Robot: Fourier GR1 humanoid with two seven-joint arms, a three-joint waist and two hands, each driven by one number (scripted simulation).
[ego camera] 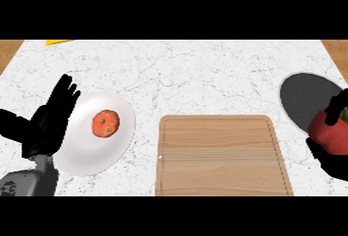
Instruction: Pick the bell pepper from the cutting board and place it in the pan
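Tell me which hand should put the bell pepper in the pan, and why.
Right: the right hand holds the bell pepper at the rim of the pan; the left hand rests open beside the plate.

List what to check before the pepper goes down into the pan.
1. Grip: ok, the right hand curls round the bell pepper.
2. Pepper off the cutting board: ok, it hangs to the board's right.
3. Pepper centred over the pan: not ok, it overlaps only the near rim.
4. Other arm out of the way: ok, the left hand is open beside the plate, far left.
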